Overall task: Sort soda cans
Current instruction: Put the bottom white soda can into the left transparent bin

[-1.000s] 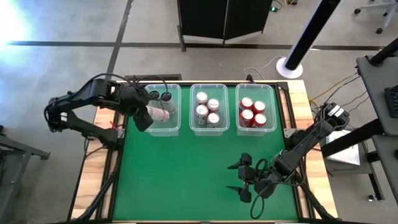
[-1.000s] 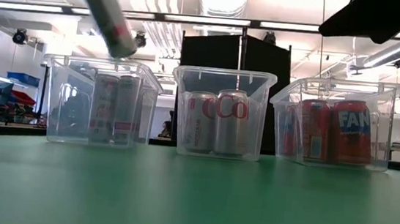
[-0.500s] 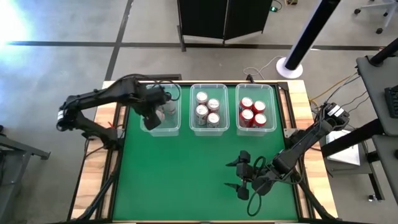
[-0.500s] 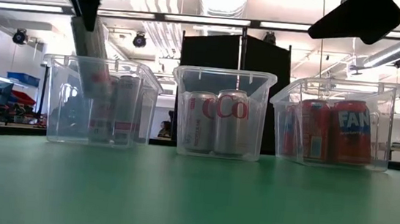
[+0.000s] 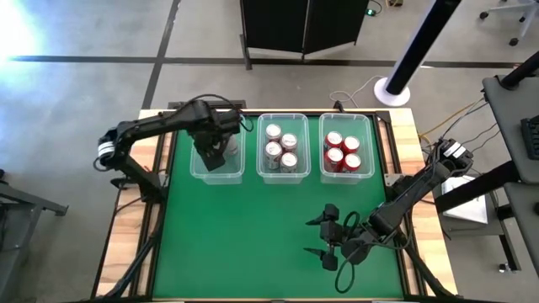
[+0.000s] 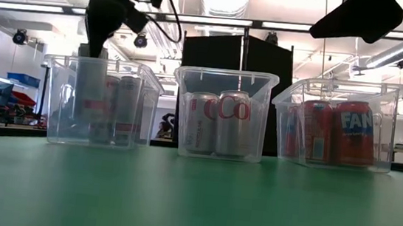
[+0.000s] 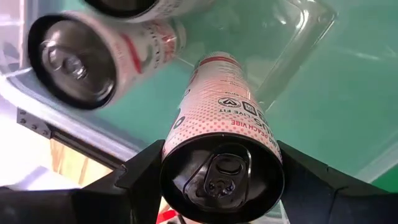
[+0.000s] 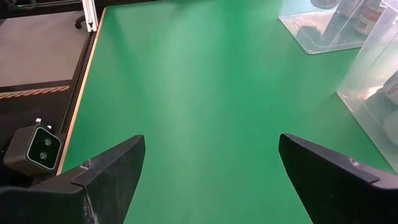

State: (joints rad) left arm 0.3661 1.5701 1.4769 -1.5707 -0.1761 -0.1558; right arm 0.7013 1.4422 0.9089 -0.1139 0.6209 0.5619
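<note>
**Left arm swung over the left bin and lowered its can in**

Compared with a second earlier, the left arm had moved from the table's 9 o'clock edge in over the left bin, and the can it carried tilted above the rim was now upright inside it. The left gripper sat clamped on that silver-white can, fingers pressed on both sides near the top. In the low view the held can stood down inside the bin's near part, next to other silver-white cans.

The middle bin held four silver cans, and the right bin held four red cans. All three bins lined up toward 12 o'clock on the green table.

The right gripper waited around 5 o'clock, fingers spread wide with nothing between them.
</note>
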